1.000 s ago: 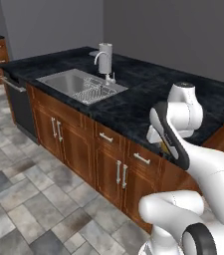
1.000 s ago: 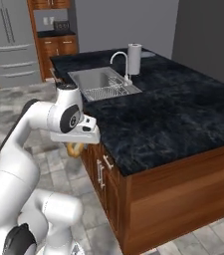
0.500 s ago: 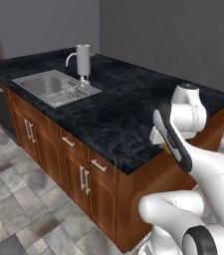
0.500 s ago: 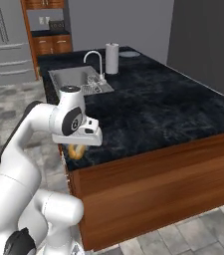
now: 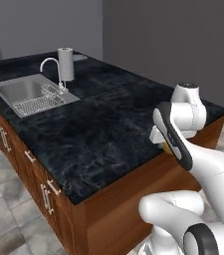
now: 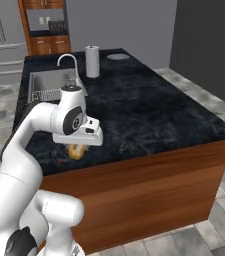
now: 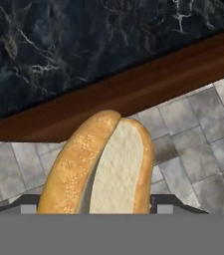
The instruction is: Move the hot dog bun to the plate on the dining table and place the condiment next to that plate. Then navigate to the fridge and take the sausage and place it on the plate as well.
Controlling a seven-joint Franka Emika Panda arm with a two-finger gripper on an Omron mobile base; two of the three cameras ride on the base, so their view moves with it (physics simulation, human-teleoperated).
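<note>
My gripper (image 6: pixel 77 149) is shut on the hot dog bun (image 6: pixel 75 151), a golden-tan roll split along its pale top, held just past the near edge of the dining table (image 6: pixel 134 100). In the hand view the bun (image 7: pixel 101 164) stands between my two fingertips (image 7: pixel 169 204), above the black marbled top (image 7: pixel 58 45) and the tiled floor. From the left base view a sliver of the bun (image 5: pixel 167 147) peeks out behind my arm. The pale plate (image 6: pixel 118 56) lies at the table's far end, also plate (image 5: pixel 79 57). The fridge (image 6: pixel 4 40) stands at the far left. Condiment and sausage are out of view.
A white paper-towel roll (image 6: pixel 92 61) stands by the curved faucet (image 6: pixel 70 62) and steel sink (image 6: pixel 46 80) on the far half of the table. The table's wooden side (image 6: pixel 144 190) faces me. Grey tiled floor (image 6: pixel 204 235) lies to the right.
The whole scene has slid in both base views: the base has driven along the island toward its end. The bun stays in my gripper, held the same way.
</note>
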